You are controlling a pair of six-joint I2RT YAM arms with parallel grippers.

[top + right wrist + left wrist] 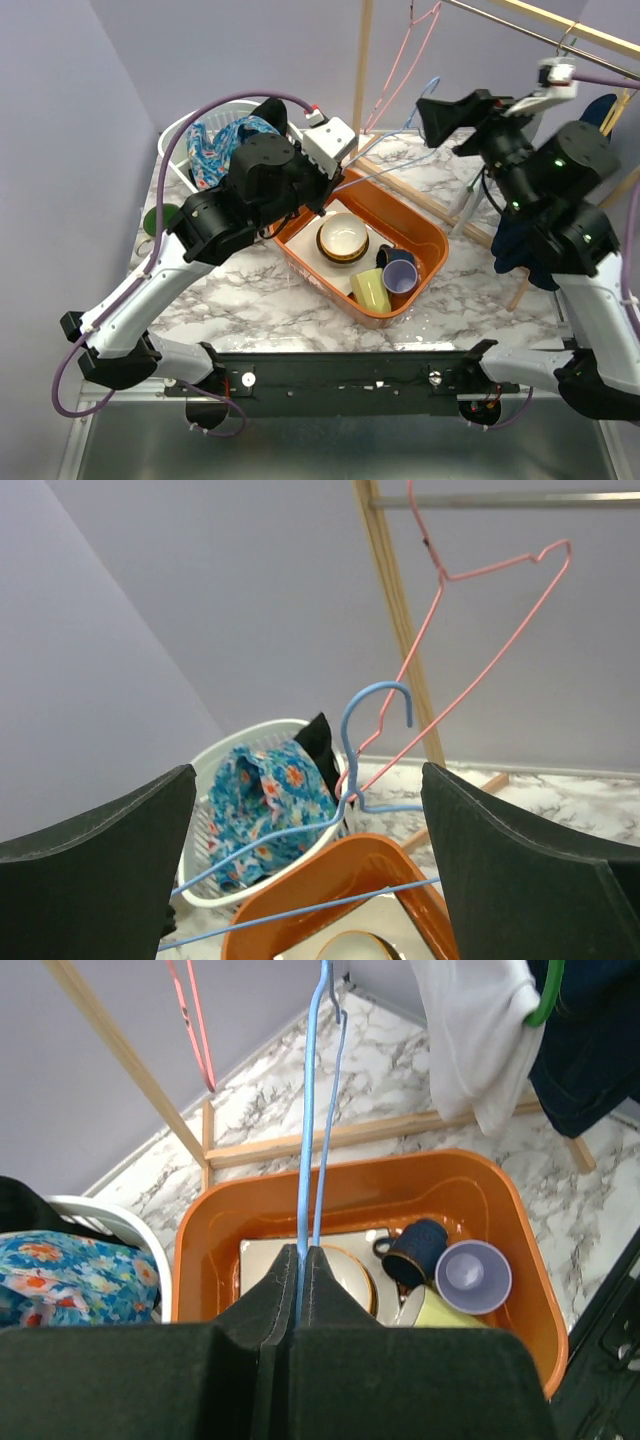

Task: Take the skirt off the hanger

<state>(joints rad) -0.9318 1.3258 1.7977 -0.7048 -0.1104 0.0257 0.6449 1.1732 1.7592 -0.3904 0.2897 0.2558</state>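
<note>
Left gripper pinched shut on a bare, springy blue wire hanger, right gripper spread wide, while the floral skirt, likely soft, light and limp, lies bunched in the far-left white basket, easiest gripped by a raised fold.

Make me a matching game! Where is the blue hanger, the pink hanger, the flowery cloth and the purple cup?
Things:
1. blue hanger
2. pink hanger
3. flowery cloth
4. purple cup

Places:
A. in the white laundry basket
B. in the orange tub
C. pinched in the left gripper
D. hanging from the metal rail

Pairs: 1-C, 2-D, 3-A, 4-B
</note>
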